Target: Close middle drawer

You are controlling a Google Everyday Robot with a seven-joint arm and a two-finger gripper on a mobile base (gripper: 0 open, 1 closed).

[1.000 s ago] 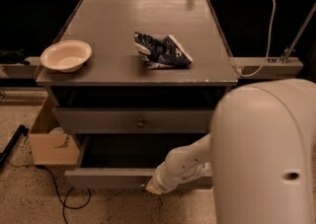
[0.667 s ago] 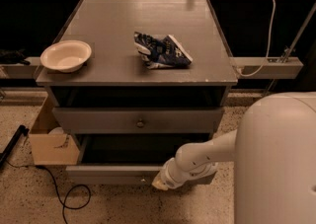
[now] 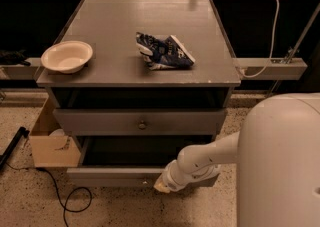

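The grey cabinet (image 3: 140, 41) shows two grey drawer fronts. The upper front (image 3: 100, 121) has a small round knob (image 3: 142, 124). Below it, the middle drawer (image 3: 110, 176) stands pulled out, with a dark opening above its front. My gripper (image 3: 160, 186) is at the end of my white arm (image 3: 205, 158), right against the centre of the middle drawer's front, and it is just right of the knob. The lowest front is out of view.
A white bowl (image 3: 66, 56) and a crumpled blue snack bag (image 3: 162, 51) lie on the cabinet top. An open cardboard box (image 3: 50, 143) stands left of the cabinet. A black cable (image 3: 65, 196) runs on the speckled floor. My white body (image 3: 280, 166) fills the lower right.
My white body has drawn back toward the right edge of the view and the arm now reaches out longer. The gripper stays at the middle drawer's front, which has moved slightly inward.
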